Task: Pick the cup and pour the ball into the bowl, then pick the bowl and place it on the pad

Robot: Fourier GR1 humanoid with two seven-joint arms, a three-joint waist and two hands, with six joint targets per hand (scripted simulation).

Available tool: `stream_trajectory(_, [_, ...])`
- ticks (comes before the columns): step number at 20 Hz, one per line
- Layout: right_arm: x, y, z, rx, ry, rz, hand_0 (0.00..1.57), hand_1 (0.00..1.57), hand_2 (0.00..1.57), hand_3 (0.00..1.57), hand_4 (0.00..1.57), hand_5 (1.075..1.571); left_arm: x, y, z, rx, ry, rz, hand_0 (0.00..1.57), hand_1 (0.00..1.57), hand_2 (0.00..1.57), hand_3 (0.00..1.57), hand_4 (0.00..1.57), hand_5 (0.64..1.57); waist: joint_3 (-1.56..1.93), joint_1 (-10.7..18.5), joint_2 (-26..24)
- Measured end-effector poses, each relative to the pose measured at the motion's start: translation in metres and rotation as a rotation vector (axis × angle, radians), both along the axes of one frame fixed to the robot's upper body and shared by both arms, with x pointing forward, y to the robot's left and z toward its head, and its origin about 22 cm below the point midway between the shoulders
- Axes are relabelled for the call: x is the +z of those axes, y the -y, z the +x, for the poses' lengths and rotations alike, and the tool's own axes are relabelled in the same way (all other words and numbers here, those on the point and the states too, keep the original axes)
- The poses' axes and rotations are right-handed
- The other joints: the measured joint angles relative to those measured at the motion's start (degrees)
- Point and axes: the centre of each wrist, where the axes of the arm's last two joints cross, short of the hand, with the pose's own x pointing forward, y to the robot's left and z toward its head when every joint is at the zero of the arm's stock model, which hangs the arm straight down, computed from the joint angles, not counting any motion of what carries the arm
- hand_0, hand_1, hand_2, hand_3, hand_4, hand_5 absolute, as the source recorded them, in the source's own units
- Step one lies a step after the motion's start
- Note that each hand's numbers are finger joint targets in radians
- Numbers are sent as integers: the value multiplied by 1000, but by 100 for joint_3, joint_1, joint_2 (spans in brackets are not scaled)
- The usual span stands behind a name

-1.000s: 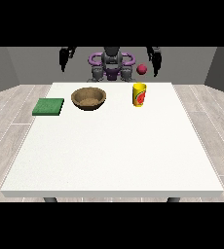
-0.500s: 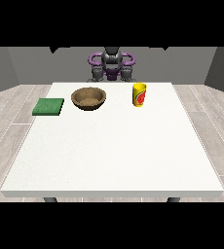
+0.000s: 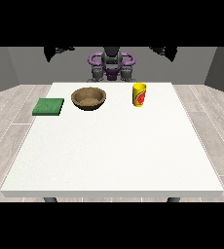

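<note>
A yellow cup [image 3: 140,94] with a red mark stands upright on the white table [image 3: 114,146], right of centre at the far side. No ball shows in this view. A brown wooden bowl [image 3: 88,97] sits left of the cup, with nothing visible inside. A green pad [image 3: 48,106] lies flat further left. Both arms are raised high and spread wide. The hand at the view's left [image 3: 54,51] and the hand at the view's right [image 3: 166,51] are dark shapes at the scene's top edge, far above and behind the objects, holding nothing that I can see.
The robot's torso [image 3: 111,65] stands behind the table's far edge. The table's wide near half stretches towards the camera. Wooden floor surrounds the table.
Both arms have swung up and outwards, away from the torso. A red ball seen near the hand at the view's right a second ago no longer shows.
</note>
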Motion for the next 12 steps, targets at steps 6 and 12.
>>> stream_trajectory(6, [-3,-8,11,8,65,6,0,0,0,0,0,1571,-34,10,8,10,80,14,0,0,0,0,0,1527,0,-82,532])
stream_trajectory(12, [-5,-4,18,39,107,-1,0,0,0,0,0,1571,-73,41,18,38,102,18,0,0,0,0,0,1518,1,-253,837])
